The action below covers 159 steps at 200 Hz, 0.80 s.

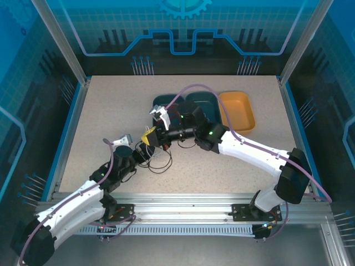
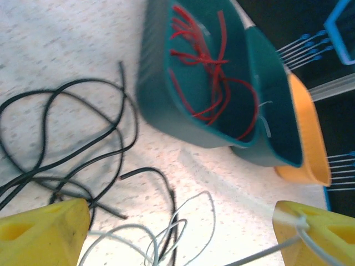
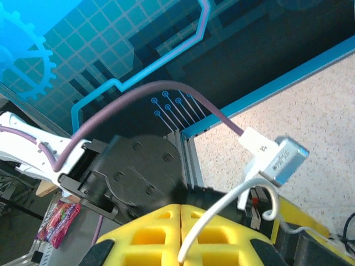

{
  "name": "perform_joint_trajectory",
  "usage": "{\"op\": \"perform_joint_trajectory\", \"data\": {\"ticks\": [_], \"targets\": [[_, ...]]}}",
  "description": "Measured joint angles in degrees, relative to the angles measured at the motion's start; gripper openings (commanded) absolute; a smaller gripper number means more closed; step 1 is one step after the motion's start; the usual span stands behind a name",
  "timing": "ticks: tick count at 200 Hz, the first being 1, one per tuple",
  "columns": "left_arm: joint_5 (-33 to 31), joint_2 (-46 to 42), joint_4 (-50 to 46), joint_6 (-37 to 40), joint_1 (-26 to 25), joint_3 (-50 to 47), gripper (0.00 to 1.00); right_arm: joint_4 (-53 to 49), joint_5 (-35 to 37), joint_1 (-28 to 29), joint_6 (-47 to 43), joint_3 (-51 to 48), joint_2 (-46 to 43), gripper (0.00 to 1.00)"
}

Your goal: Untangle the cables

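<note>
A speckled beige table (image 1: 111, 122) with a blue border lies in the middle. At its far edge, right of centre, 3 trays sit side by side in a row: the left teal tray (image 1: 163, 100), the middle teal tray (image 1: 204, 102) and an orange tray (image 1: 239, 110) on the right. Blue translucent wall panels (image 1: 83, 27) with circuit lines and a gear emblem (image 1: 184, 5) stand around it. An aluminium rail (image 1: 183, 200) runs along the near edge.

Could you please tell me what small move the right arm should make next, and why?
Probably raise the right gripper slightly to draw out the thin white cable: its yellow fingers are shut on it, and white loops lie across the thin black cables.
</note>
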Motion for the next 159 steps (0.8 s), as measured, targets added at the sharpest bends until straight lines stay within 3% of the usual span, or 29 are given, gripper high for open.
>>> {"op": "perform_joint_trajectory", "data": {"ticks": [118,140,159], "targets": [[-6.7,5.8,-11.3,-9.4,0.8,-0.1,0.78,-4.9,5.5,-2.1,-6.0,3.8,-5.4,0.01],[-6.8,6.5,-11.4,-10.1,1.5,-0.1,0.8,-7.0,8.1,-3.5,-6.7,3.8,-6.9,0.01],[-6.7,6.6,-11.7,-10.1,1.7,-0.1,0.88,-9.6,11.1,-5.1,-7.0,3.9,-8.2,0.02]]}}
